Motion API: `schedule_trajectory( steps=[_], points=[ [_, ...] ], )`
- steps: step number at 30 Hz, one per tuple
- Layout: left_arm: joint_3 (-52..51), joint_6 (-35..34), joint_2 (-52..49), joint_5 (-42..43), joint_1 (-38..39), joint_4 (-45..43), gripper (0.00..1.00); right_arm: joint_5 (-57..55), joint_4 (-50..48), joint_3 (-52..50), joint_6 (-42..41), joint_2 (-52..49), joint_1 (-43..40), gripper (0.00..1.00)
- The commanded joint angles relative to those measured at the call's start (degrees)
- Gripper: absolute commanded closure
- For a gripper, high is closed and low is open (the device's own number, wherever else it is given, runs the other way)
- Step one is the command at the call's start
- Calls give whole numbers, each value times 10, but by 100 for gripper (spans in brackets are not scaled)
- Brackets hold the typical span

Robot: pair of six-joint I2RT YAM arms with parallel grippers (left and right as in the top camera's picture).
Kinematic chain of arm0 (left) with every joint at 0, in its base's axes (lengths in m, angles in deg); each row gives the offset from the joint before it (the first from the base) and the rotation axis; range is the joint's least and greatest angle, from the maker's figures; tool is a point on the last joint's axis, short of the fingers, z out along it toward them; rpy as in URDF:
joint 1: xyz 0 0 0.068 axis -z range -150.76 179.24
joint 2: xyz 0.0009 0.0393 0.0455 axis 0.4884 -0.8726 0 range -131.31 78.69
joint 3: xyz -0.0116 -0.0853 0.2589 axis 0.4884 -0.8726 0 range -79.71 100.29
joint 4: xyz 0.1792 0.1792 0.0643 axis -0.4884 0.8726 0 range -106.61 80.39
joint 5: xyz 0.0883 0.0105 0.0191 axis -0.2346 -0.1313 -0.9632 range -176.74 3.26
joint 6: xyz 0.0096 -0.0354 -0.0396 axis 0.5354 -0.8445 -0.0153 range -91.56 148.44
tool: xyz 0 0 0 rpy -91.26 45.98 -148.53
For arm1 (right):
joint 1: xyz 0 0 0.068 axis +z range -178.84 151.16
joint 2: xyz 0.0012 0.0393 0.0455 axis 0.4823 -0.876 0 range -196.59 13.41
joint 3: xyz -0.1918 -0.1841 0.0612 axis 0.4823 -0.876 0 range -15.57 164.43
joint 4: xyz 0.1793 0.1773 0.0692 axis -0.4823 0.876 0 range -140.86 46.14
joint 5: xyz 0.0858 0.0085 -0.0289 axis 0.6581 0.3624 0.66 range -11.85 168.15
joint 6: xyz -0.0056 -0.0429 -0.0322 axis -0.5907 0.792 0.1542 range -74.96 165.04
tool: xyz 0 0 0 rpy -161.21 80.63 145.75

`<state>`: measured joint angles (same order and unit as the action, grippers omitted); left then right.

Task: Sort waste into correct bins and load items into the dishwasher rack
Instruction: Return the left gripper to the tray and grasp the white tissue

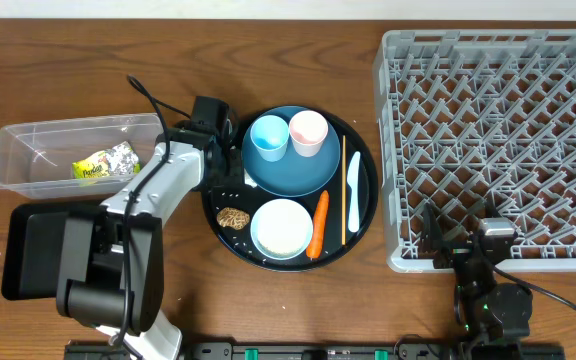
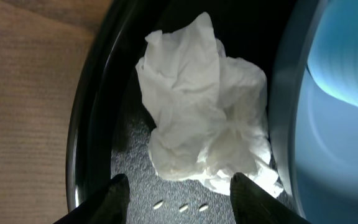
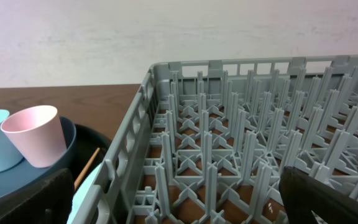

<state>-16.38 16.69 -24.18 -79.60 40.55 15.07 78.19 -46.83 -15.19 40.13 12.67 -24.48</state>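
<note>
In the left wrist view a crumpled white tissue [image 2: 204, 118] lies on the round black tray [image 2: 89, 124], against the dark-blue plate [image 2: 328, 155]. My left gripper [image 2: 179, 178] is open just short of it, its right fingertip [image 2: 244, 186] at the tissue's edge. Three rice grains [image 2: 182, 206] lie between the fingers. From overhead, the left gripper [image 1: 218, 150] hangs over the tray's left side. My right gripper [image 1: 458, 245] stands wide open and empty at the front edge of the grey dishwasher rack [image 1: 498, 150]. The snack wrapper [image 1: 106, 162] lies in the clear tub [image 1: 28, 150].
On the plate [image 1: 298, 178] stand a light-blue cup [image 1: 267, 138] and a pink cup [image 1: 308, 132]. The round tray also holds a white bowl [image 1: 282, 228], carrot [image 1: 318, 224], biscuit [image 1: 232, 217], chopstick [image 1: 343, 190] and pale-blue utensil [image 1: 355, 192]. The shallow black tray [image 1: 33, 250] sits front left.
</note>
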Motion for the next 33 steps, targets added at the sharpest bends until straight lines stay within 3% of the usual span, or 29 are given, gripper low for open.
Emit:
schedule_trajectory(
  steps=[1, 24, 33],
  points=[
    [-5, 5, -10, -1, 0, -5, 46, -4, 2, -1, 7, 0, -10, 1],
    [-34, 4, -10, -1, 0, -71, 48, -5, 2, -1, 7, 0, -10, 1],
    [-35, 3, -10, -1, 0, -80, 86, -5, 2, -1, 7, 0, -10, 1]
  ],
)
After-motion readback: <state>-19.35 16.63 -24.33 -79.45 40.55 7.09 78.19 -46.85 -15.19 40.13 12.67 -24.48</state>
